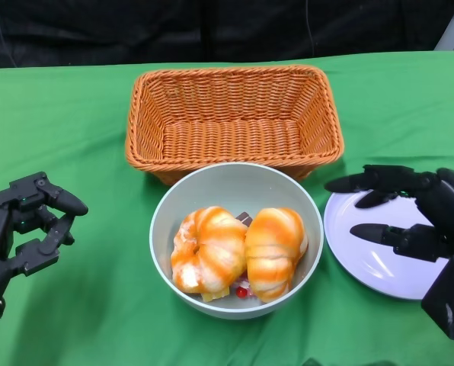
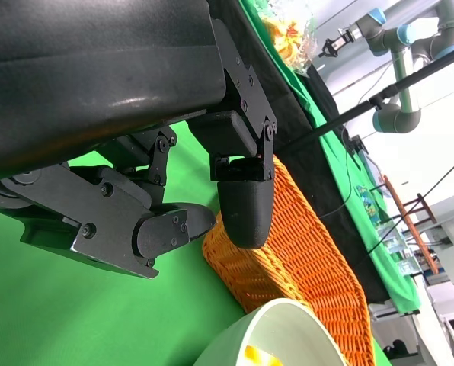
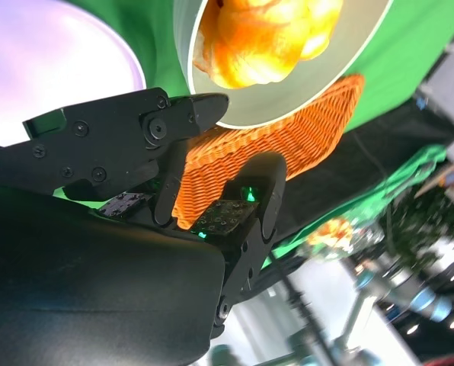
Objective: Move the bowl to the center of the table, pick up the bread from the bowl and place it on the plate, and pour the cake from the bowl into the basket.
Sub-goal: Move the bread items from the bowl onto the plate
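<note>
Hands: left (image 1: 30,225) shut and right (image 1: 410,217) spread, both empty
Bowl (image 1: 174,221): one
Bread (image 1: 208,248): two
Basket (image 1: 234,114): one
Plate (image 1: 364,259): one

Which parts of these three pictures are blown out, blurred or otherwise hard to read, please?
Head view: evenly lit and sharp, with mild glare on the plate. Right wrist view: the plate is washed out to pale violet, the bread glows overexposed and soft, and the background is blurred. Left wrist view: the left robot hand and basket are sharp, while the bright room behind is hazy.
</note>
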{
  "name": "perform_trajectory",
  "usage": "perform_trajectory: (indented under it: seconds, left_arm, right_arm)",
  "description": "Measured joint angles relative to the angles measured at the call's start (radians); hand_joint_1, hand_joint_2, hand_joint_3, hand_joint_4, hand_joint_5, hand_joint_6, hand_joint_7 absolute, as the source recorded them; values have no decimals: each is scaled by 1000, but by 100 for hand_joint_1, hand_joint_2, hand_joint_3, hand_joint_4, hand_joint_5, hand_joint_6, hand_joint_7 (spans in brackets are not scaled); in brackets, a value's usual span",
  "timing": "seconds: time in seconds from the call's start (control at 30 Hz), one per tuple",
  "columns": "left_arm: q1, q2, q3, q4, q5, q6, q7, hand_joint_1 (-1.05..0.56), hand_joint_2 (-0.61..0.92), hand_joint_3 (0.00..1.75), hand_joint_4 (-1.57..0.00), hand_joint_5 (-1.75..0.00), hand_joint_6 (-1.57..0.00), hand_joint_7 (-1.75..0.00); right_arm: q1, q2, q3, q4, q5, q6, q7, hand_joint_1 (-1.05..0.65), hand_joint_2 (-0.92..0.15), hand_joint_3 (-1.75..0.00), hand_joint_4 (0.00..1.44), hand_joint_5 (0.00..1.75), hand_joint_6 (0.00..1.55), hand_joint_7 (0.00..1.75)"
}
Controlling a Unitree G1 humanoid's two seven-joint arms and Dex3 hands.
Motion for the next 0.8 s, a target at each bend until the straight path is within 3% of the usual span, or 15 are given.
perform_trajectory:
  seconds: [0.1, 0.37, 0.5, 0.8]
  left_arm:
    - [0, 0, 0, 0, 0, -1, 0, -8, 75, 63, -79, -149, -80, -116]
    - [0, 0, 0, 0, 0, -1, 0, -8, 74, 65, -79, -150, -80, -116]
    - [-2, -2, -1, 0, 0, -6, 0, -6, 73, 70, -79, -150, -81, -117]
    - [-2, -3, -2, 0, 1, -12, 0, -8, 70, 73, -78, -150, -80, -116]
  right_arm:
    - [-19, -13, 24, 7, -25, -2, 22, -50, -89, 0, 60, 18, 55, 0]
    - [-33, -23, 36, 11, -42, -3, 29, -52, -89, 0, 62, 14, 55, 0]
    - [-91, -26, 84, 54, -62, -3, 64, -64, -86, 0, 60, 10, 52, 0]
    - [-153, -26, 120, 112, -80, -16, 76, -63, -84, 0, 60, 6, 53, 0]
